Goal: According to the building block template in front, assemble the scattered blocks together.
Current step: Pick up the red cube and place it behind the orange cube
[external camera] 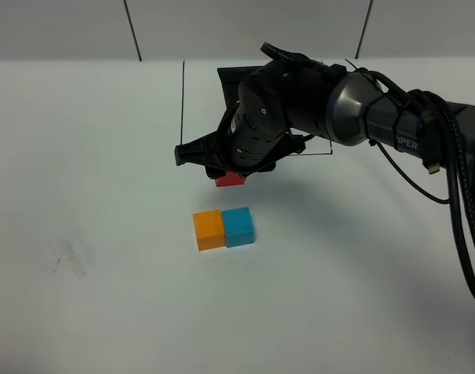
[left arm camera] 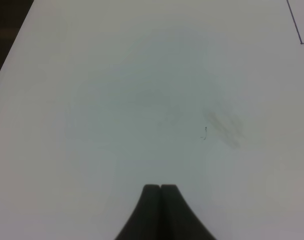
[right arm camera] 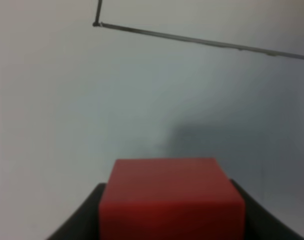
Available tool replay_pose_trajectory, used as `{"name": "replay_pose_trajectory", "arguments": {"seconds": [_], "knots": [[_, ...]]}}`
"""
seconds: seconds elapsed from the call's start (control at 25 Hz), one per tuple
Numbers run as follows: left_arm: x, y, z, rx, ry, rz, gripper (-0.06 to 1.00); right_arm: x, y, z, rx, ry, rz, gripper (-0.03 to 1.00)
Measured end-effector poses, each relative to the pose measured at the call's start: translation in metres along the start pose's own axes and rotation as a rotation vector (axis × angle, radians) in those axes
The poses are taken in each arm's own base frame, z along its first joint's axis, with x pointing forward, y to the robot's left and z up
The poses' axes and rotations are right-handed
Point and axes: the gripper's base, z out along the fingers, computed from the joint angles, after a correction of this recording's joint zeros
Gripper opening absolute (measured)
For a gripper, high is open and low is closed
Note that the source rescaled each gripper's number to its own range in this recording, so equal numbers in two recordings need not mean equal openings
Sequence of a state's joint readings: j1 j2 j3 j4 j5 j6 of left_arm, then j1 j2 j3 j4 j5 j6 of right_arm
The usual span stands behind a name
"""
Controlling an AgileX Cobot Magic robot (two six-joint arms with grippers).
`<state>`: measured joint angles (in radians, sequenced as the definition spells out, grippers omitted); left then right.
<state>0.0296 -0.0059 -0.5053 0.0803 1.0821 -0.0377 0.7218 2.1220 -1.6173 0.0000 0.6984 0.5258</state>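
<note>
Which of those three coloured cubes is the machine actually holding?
The red cube, clamped in the right pincer; the orange cube and blue cube sit touching on the table, ungripped.

red cube, orange cube, light blue cube, white table, thin black outline

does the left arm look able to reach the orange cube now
Probably yes: the orange cube is open on its left, the blue cube touches only its right, the red cube hangs behind. The left gripper is shut and must open first.
</note>
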Motion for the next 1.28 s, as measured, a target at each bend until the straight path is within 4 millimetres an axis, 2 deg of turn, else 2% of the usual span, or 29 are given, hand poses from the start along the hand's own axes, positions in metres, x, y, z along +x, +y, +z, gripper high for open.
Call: {"name": "replay_pose_trajectory", "arguments": {"seconds": [0.24,0.56,0.96,1.28], "knots": [[0.0,0.0,0.0,0.0,0.0,0.0,0.0,0.0,0.001,0.0,0.001,-0.003,0.022,0.43],[0.0,0.0,0.0,0.0,0.0,0.0,0.0,0.004,0.014,0.0,0.021,-0.046,0.031,0.43],[0.0,0.0,0.0,0.0,0.0,0.0,0.0,0.001,0.036,0.015,0.014,-0.045,0.007,0.43],[0.0,0.0,0.0,0.0,0.0,0.0,0.0,0.009,0.033,0.032,0.048,0.007,0.014,0.43]]}}
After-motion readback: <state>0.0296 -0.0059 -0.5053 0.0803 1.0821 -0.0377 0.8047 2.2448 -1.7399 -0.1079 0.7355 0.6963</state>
